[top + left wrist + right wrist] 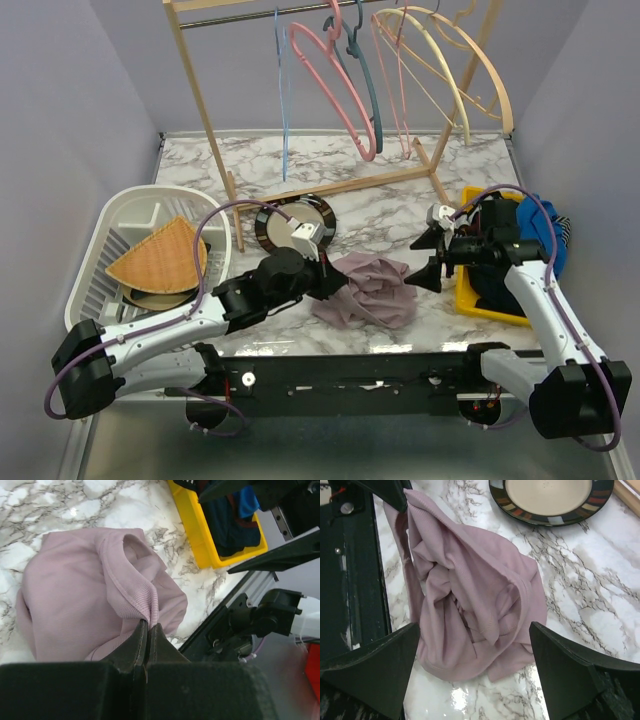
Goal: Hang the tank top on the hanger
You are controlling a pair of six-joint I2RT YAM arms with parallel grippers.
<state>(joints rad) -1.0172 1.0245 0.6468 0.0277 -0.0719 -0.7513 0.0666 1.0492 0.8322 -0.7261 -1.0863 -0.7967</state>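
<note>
The mauve tank top [368, 290] lies crumpled on the marble table, front centre. My left gripper [335, 283] is at its left edge, shut on a ribbed hem of the tank top [125, 575]; the fabric is pinched at the tips [148, 625]. My right gripper [428, 258] is open, just right of and above the garment. In the right wrist view the tank top [470, 580] lies below and between the spread fingers [475, 627]. The thin light-blue hanger [284, 100] hangs on the wooden rack at the back.
On the rack [205, 110] also hang a pink hanger [345, 90], a teal hanger [366, 75] and cream hangers [450, 70]. A dark plate [290, 222] sits behind the garment. A white dish rack [95, 275] stands left. A yellow bin [478, 305] of navy and blue clothes [535, 235] stands right.
</note>
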